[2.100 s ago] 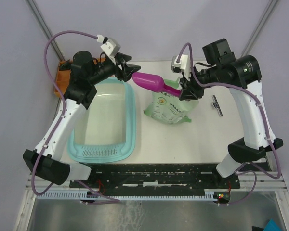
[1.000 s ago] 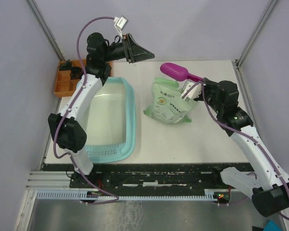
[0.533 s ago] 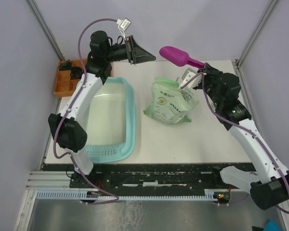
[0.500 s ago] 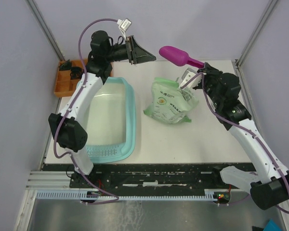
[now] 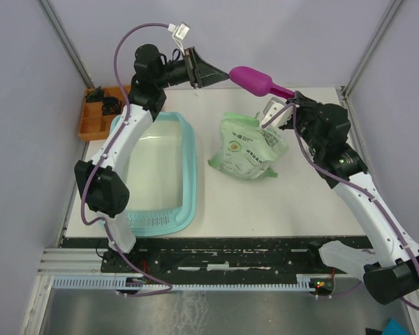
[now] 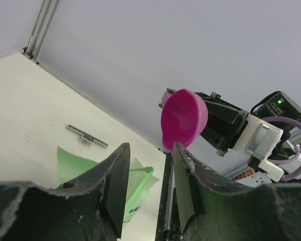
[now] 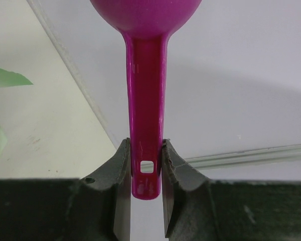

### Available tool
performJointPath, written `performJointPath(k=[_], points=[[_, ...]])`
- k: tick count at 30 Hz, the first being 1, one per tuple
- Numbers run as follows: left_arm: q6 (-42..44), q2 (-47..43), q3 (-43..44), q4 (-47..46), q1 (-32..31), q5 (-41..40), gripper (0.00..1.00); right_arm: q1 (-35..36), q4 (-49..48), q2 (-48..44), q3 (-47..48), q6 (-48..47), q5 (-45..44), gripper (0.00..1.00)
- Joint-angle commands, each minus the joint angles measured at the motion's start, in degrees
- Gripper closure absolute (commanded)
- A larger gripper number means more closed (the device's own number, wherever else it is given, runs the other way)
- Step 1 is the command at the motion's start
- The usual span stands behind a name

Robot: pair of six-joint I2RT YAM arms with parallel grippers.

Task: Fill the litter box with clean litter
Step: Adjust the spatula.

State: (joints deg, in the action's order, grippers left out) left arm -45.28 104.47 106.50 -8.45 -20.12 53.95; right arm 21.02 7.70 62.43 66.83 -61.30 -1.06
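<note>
Right tool (image 7: 146, 155), clamped on the scoop (image 5: 250, 79) by its handle, has carried it level from over the bag (image 5: 246, 150) to above the far edge of the table (image 5: 293, 202). Left tool (image 5: 222, 74), jaws part open and empty, has swung across so the scoop bowl sits just ahead of them. Reads as a hand-over, not a scooping pass: litter box (image 5: 190, 167) by the left edge shows bare floor, no litter seen.
</note>
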Motion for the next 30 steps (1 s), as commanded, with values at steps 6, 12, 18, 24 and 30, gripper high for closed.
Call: performJointPath(k=[6,12,18,24,30], points=[[-11.8,0.7,1.2,-20.3,-0.5,2.9,0.52,0.3,2.5,-2.0,1.7,2.1,0.0,0.98],[-14.7,2.0,1.2,-23.5,-1.6,6.2,0.53,0.3,2.3,-1.6,1.7,2.1,-0.5,0.98],[-13.5,1.7,0.0,-21.3,-1.7,7.7,0.55,0.3,1.9,-1.4,1.7,2.0,-0.7,0.98],[-13.5,1.9,0.5,-21.3,-1.8,8.0,0.56,0.4,1.7,-0.9,1.7,1.9,-0.9,0.98],[-13.8,2.9,1.5,-21.3,-2.7,10.5,0.65,0.4,1.0,-0.4,1.9,1.8,-1.4,0.98]])
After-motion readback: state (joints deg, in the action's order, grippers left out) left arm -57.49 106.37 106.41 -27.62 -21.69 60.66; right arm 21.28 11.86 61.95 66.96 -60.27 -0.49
